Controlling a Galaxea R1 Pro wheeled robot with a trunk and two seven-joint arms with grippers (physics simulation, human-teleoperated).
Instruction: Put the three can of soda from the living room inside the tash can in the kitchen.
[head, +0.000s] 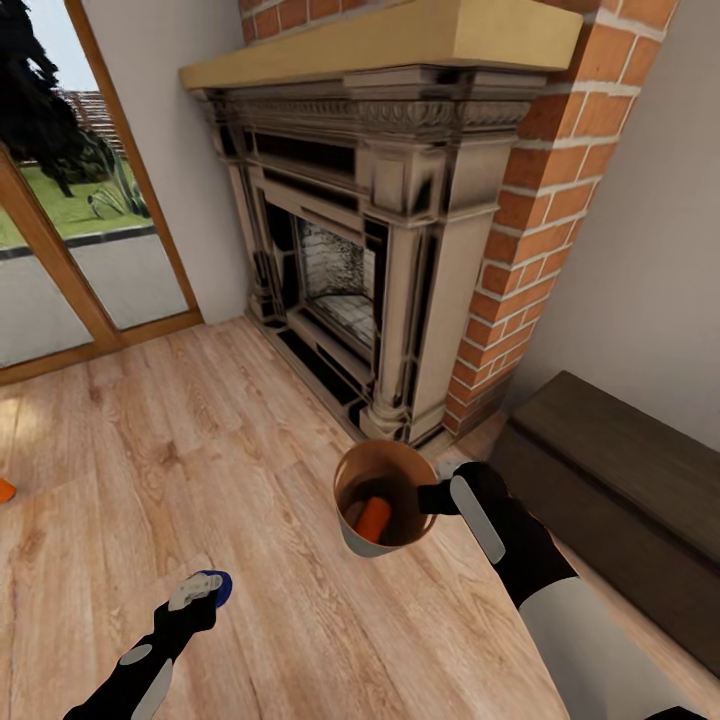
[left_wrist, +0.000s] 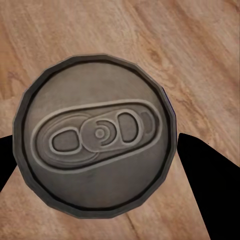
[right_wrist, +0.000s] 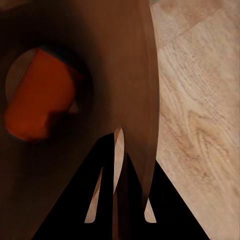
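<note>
Orange can (head: 373, 517) half hidden in bucket (head: 352, 540), third can (head: 4, 490) cropped

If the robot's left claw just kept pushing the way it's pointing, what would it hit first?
The left gripper already has the blue can between its fingers, silver top facing the wrist camera. Beyond the can lies only the wood floor, so probably that, though depth is unclear.

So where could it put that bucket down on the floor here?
The wood floor lies bare between the glass doors, the fireplace and the left hand with its blue can. It is tighter around the bucket, between fireplace base and dark bench.
</note>
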